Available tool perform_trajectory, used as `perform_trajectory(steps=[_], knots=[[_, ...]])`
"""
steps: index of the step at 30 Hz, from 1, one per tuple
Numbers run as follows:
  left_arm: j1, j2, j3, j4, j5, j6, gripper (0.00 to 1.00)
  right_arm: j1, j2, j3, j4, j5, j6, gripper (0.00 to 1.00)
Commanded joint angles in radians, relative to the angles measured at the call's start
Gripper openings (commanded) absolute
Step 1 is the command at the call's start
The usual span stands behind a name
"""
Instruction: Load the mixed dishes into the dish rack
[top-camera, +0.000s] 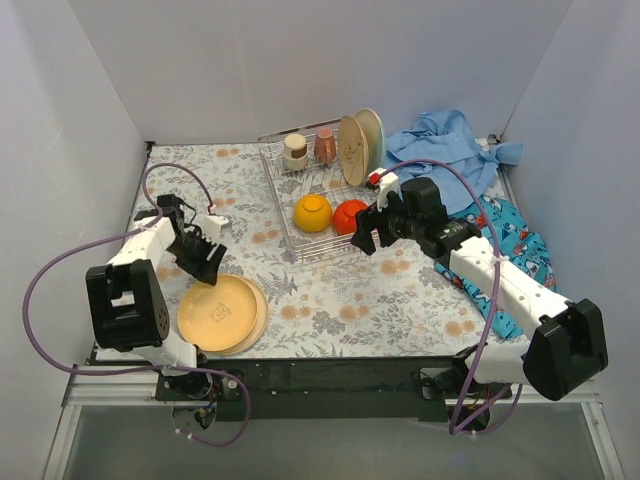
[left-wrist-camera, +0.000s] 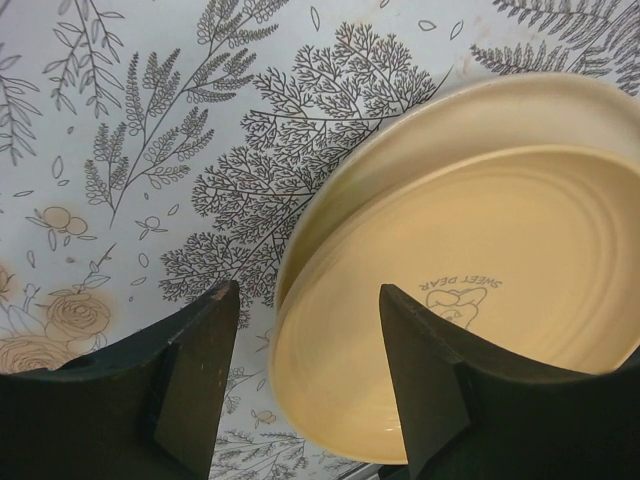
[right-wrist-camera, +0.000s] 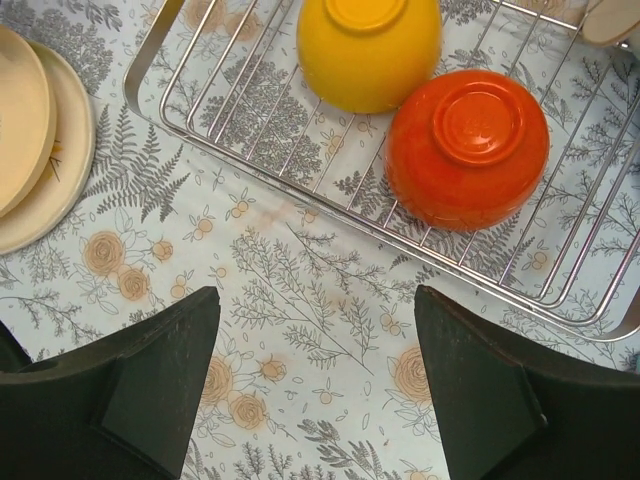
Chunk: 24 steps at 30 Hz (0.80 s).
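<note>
The left gripper (top-camera: 203, 257) (left-wrist-camera: 310, 385) hangs over the far-left edge of the tan plates (top-camera: 222, 313) (left-wrist-camera: 480, 300), its jaws parted. One finger (left-wrist-camera: 190, 385) is over the tablecloth (top-camera: 330, 300) just outside the rim. The other finger is over the top plate's inside, so the rim lies between them. Nothing is clamped, and the pictures do not show whether either finger touches the plate. The two plates lie stacked, face up, on the near-left part of the table, well apart from the rack (top-camera: 278, 195).

The right gripper (top-camera: 368, 235) (right-wrist-camera: 315, 385) is spread wide and holds nothing. It hovers above bare tablecloth just beside the rack's (right-wrist-camera: 250, 100) near edge.

The rack stands at the far middle of the table. In its near part a yellow bowl (top-camera: 313, 212) (right-wrist-camera: 368, 45) and an orange bowl (top-camera: 350, 215) (right-wrist-camera: 468, 145) sit upside down, side by side and very close. At its far end two cups (top-camera: 295, 152) stand next to each other. To their right two more plates (top-camera: 352, 150) stand on edge, one behind the other.

Blue cloths (top-camera: 440, 150) lie crumpled right of the rack, on the table.
</note>
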Motion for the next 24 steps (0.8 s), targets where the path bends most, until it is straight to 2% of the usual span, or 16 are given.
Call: perform_trajectory(steps=[1, 4, 8, 9, 13, 16, 17, 18, 19, 21, 24], knots=[[0.002, 0.035, -0.030, 0.038, -0.018, 0.036, 0.57, -0.002, -0.040, -0.015, 0.034, -0.037, -0.016, 0.86], [0.002, 0.061, -0.026, 0.052, -0.010, 0.032, 0.52, -0.002, -0.043, -0.016, 0.040, -0.046, -0.015, 0.85], [0.002, 0.073, -0.004, 0.049, 0.002, 0.026, 0.37, -0.002, -0.041, -0.018, 0.043, -0.056, -0.018, 0.84], [0.002, 0.072, -0.003, 0.050, 0.000, 0.024, 0.29, -0.002, -0.038, -0.018, 0.045, -0.057, -0.016, 0.84], [0.001, 0.047, 0.002, 0.032, 0.004, 0.047, 0.10, -0.002, -0.024, -0.015, 0.053, -0.086, -0.026, 0.81], [0.002, 0.012, 0.011, 0.020, 0.010, 0.055, 0.05, 0.004, -0.005, 0.011, 0.053, -0.076, -0.070, 0.76], [0.001, 0.000, 0.019, 0.017, 0.011, 0.058, 0.03, 0.012, 0.008, 0.022, 0.053, -0.041, -0.087, 0.79], [0.002, -0.020, 0.023, 0.015, 0.016, 0.061, 0.03, 0.039, 0.014, 0.046, 0.054, -0.002, -0.104, 0.93], [0.001, -0.033, 0.031, 0.009, 0.026, 0.061, 0.01, 0.052, 0.023, 0.063, 0.054, 0.030, -0.136, 0.98], [0.001, -0.071, 0.055, 0.001, 0.048, 0.063, 0.00, 0.067, 0.063, 0.100, 0.044, 0.015, -0.144, 0.98], [0.001, -0.120, 0.080, -0.032, 0.114, 0.082, 0.00, 0.066, 0.153, 0.203, 0.004, -0.167, -0.115, 0.98]])
